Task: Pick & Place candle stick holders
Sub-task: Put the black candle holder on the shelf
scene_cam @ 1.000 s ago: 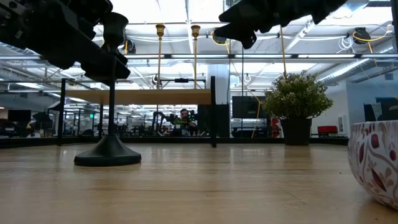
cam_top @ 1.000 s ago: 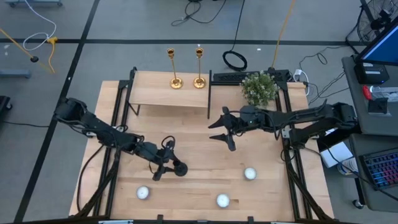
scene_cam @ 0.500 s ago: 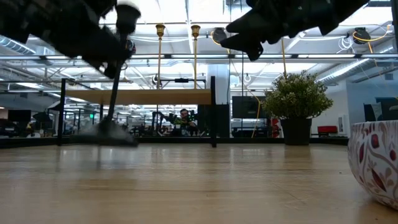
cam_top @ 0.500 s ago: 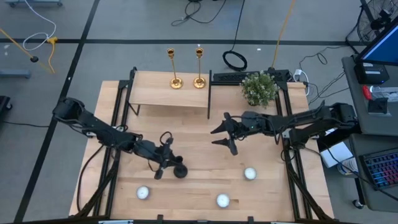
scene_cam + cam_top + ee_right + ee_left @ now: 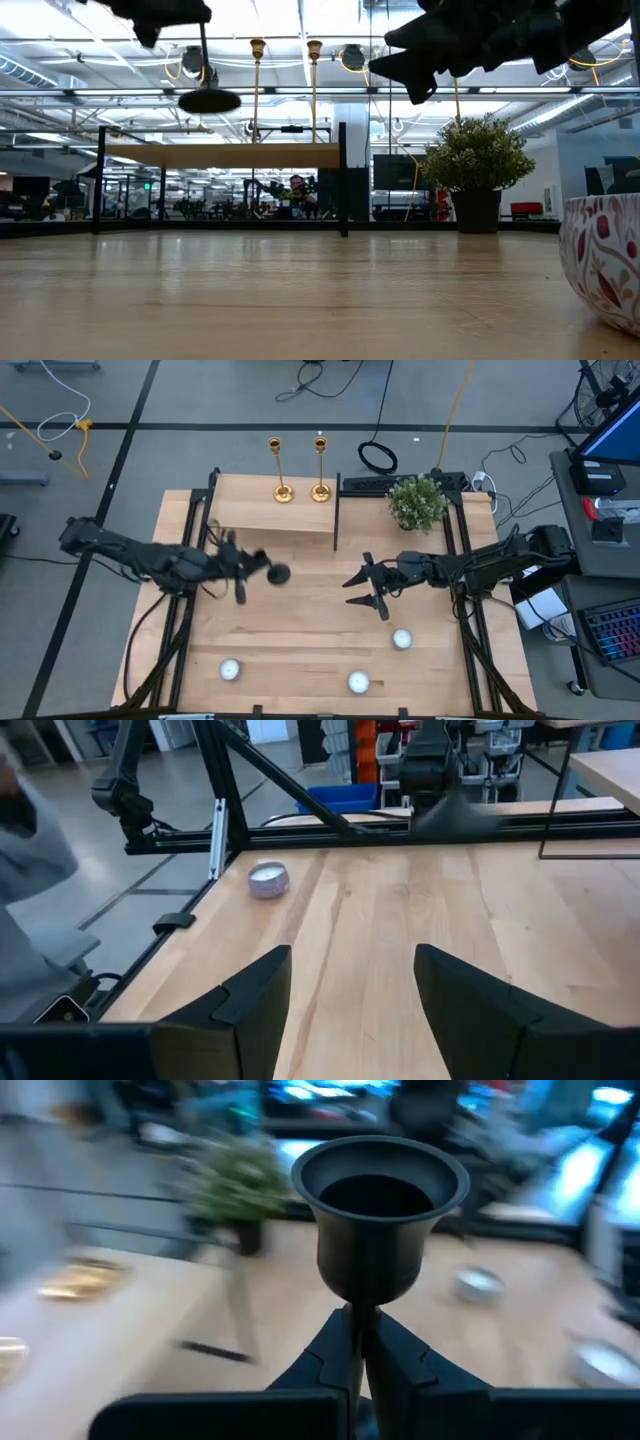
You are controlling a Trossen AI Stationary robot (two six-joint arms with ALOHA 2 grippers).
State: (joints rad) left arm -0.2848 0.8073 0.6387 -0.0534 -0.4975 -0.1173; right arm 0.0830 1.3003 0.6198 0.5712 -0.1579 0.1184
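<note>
The black candle stick holder (image 5: 205, 62) hangs in the air over the table's left half, its round base (image 5: 278, 573) lowest and its cup (image 5: 379, 1190) on top. My left gripper (image 5: 250, 568) is shut on it. Two gold candle stick holders (image 5: 281, 490) (image 5: 320, 488) stand on their bases on the raised wooden shelf (image 5: 260, 515) at the far edge. My right gripper (image 5: 370, 586) hovers open over the table's middle right, with nothing between its fingers (image 5: 255, 995). My left gripper pinches the black holder's thin stem (image 5: 358, 1318) just under the cup, between its two fingers. The fingers come about level from the table's left, across the stem. The holder hangs roughly upright below the hold, its base (image 5: 208, 100) lifted well clear of the table.
A bushy green plant (image 5: 417, 501) in a dark pot stands at the far right. Three small white bowls (image 5: 402, 639) (image 5: 357, 681) (image 5: 230, 670) sit near the front edge. A black frame post (image 5: 336, 510) stands beside the shelf.
My left gripper has shut on the black holder's stem and gone up and toward the far and left edges. The holder, which stood on its base, tipped as it came off the table and now hangs clear. My right gripper has drifted slightly toward the near edge, still open.
</note>
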